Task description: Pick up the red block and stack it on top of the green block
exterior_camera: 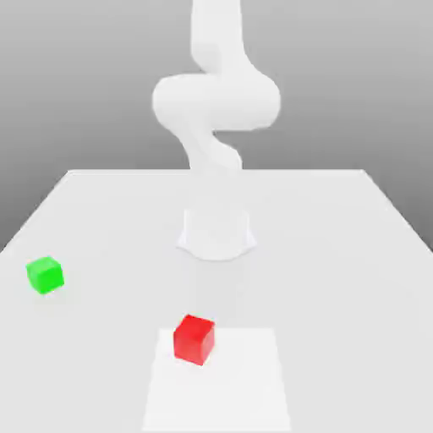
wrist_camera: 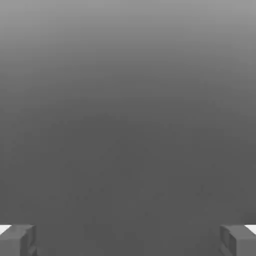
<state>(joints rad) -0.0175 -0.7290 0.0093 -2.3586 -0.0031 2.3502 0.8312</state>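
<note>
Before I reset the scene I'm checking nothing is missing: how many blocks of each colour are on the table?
Red block: 1
Green block: 1
Total: 2 blocks, apart from each other on the table.

Exterior view: the arm [exterior_camera: 216,93] is cut off by the top edge, and the pale panel [exterior_camera: 218,380] under the red block [exterior_camera: 194,339] by the bottom edge. Hand view: both fingertips [wrist_camera: 17,240] are cropped at the lower corners.
</note>
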